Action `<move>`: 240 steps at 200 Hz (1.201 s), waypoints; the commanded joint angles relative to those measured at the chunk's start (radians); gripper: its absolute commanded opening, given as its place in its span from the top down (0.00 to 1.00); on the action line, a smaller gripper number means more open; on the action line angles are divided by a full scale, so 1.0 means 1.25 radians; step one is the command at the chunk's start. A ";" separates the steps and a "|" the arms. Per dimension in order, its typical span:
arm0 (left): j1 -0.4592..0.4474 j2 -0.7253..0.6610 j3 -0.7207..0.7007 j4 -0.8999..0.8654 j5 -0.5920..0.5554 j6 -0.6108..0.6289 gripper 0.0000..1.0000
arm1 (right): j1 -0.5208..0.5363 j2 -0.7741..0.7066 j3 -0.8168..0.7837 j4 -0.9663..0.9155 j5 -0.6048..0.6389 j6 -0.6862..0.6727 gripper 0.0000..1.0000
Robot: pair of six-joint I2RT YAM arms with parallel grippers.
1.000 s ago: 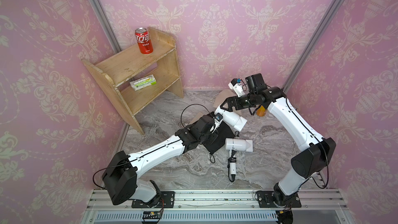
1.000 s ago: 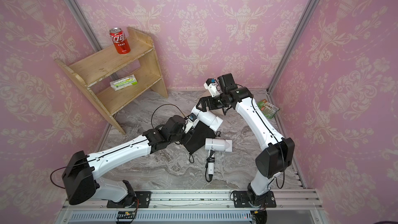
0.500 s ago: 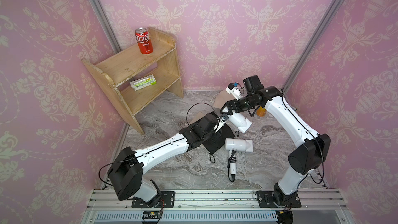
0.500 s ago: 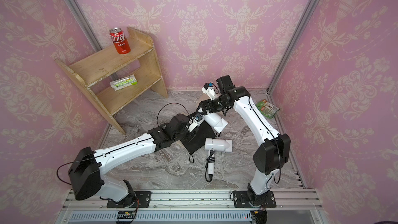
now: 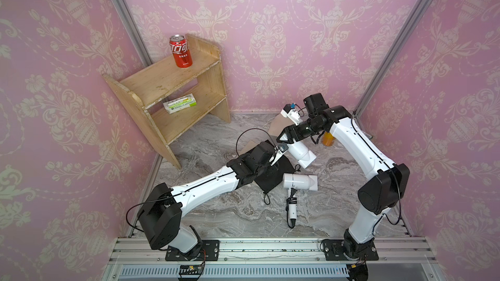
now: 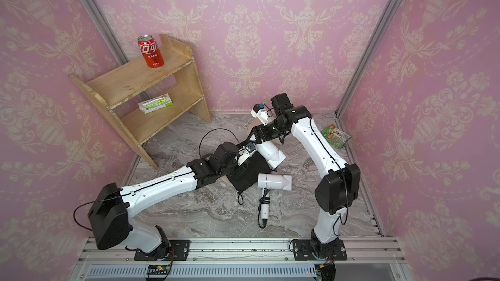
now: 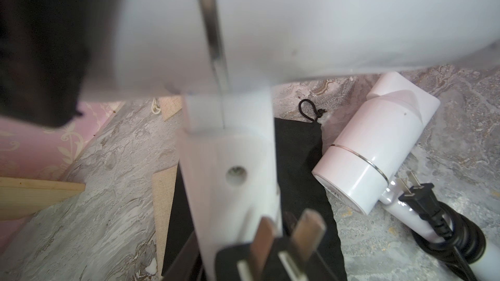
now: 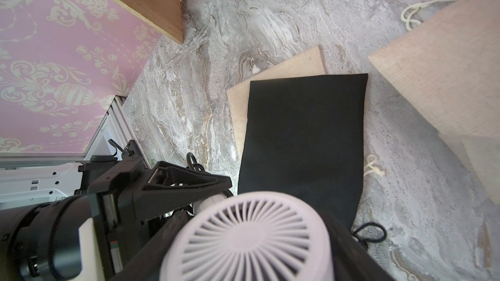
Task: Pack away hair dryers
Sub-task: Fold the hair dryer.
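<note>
Right now dryer (image 5: 304, 155) barrel points away from R gripper (image 5: 286, 140), jaws wide round its rear, grip unclear; L gripper (image 5: 276, 158) clamps handle, over pouch (image 5: 270, 178).

Top views look down on the whole scene; both wrist views closely share the black pouch (image 8: 303, 136).

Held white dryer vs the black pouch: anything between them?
Nothing visible. The black pouch lies flat under the held dryer, atop a beige pouch. The second dryer lies at its edge; whether they touch is unclear. The pouch looks unopened.
</note>
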 commanded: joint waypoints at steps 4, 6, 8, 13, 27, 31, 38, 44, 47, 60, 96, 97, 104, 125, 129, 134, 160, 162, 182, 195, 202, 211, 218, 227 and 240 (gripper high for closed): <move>0.005 -0.013 0.046 0.113 -0.077 -0.018 0.80 | 0.005 0.016 -0.001 -0.008 -0.044 0.045 0.56; 0.007 -0.014 0.045 0.116 -0.079 -0.020 0.80 | 0.004 0.016 -0.003 -0.005 -0.046 0.049 0.56; 0.008 -0.015 0.045 0.118 -0.080 -0.024 0.80 | 0.005 0.015 -0.004 -0.001 -0.046 0.053 0.57; 0.012 -0.017 0.042 0.125 -0.080 -0.034 0.80 | 0.005 0.015 -0.006 0.006 -0.047 0.060 0.57; 0.024 -0.024 0.036 0.145 -0.085 -0.059 0.80 | 0.005 0.014 -0.012 0.026 -0.041 0.082 0.58; 0.027 -0.026 0.035 0.148 -0.086 -0.067 0.81 | 0.005 0.013 -0.014 0.032 -0.037 0.090 0.58; 0.032 -0.028 0.036 0.151 -0.089 -0.078 0.81 | 0.004 0.012 -0.017 0.043 -0.027 0.103 0.59; 0.035 -0.028 0.037 0.155 -0.096 -0.089 0.81 | 0.005 0.011 -0.019 0.052 -0.022 0.114 0.59; 0.038 -0.029 0.037 0.156 -0.097 -0.095 0.81 | 0.004 0.010 -0.020 0.056 -0.020 0.119 0.59; 0.044 -0.030 0.036 0.166 -0.098 -0.119 0.81 | 0.006 0.009 -0.024 0.076 -0.018 0.143 0.60; 0.050 -0.031 0.028 0.198 -0.116 -0.169 0.81 | 0.007 -0.016 -0.051 0.146 0.001 0.208 0.61; 0.050 -0.030 0.028 0.199 -0.116 -0.170 0.81 | 0.006 -0.017 -0.052 0.149 0.002 0.211 0.61; 0.049 -0.029 0.029 0.200 -0.123 -0.179 0.81 | 0.007 -0.022 -0.056 0.159 0.006 0.217 0.61; 0.054 -0.029 0.031 0.206 -0.141 -0.196 0.81 | 0.010 -0.043 -0.070 0.187 0.028 0.241 0.62; 0.054 -0.029 0.032 0.206 -0.145 -0.199 0.81 | 0.010 -0.047 -0.074 0.192 0.033 0.246 0.63; 0.056 -0.029 0.032 0.209 -0.149 -0.203 0.81 | 0.010 -0.053 -0.079 0.200 0.036 0.252 0.63; 0.069 -0.035 0.032 0.219 -0.173 -0.232 0.81 | 0.011 -0.080 -0.105 0.242 0.045 0.284 0.64; 0.069 -0.036 0.032 0.220 -0.174 -0.234 0.81 | 0.012 -0.081 -0.109 0.247 0.045 0.287 0.64; 0.073 -0.037 0.033 0.230 -0.215 -0.249 0.81 | 0.014 -0.108 -0.152 0.302 0.058 0.326 0.65; 0.076 -0.036 0.035 0.236 -0.237 -0.261 0.81 | 0.017 -0.124 -0.179 0.341 0.068 0.359 0.66; 0.078 -0.035 0.037 0.239 -0.246 -0.269 0.81 | 0.020 -0.133 -0.193 0.359 0.073 0.370 0.66; 0.079 -0.033 0.040 0.242 -0.254 -0.277 0.81 | 0.026 -0.144 -0.207 0.380 0.087 0.382 0.66; 0.080 -0.031 0.044 0.243 -0.265 -0.284 0.81 | 0.030 -0.153 -0.215 0.394 0.103 0.389 0.66; 0.079 -0.028 0.047 0.249 -0.273 -0.292 0.81 | 0.035 -0.163 -0.227 0.414 0.123 0.405 0.66; 0.080 -0.026 0.047 0.262 -0.285 -0.305 0.81 | 0.036 -0.178 -0.247 0.446 0.136 0.431 0.66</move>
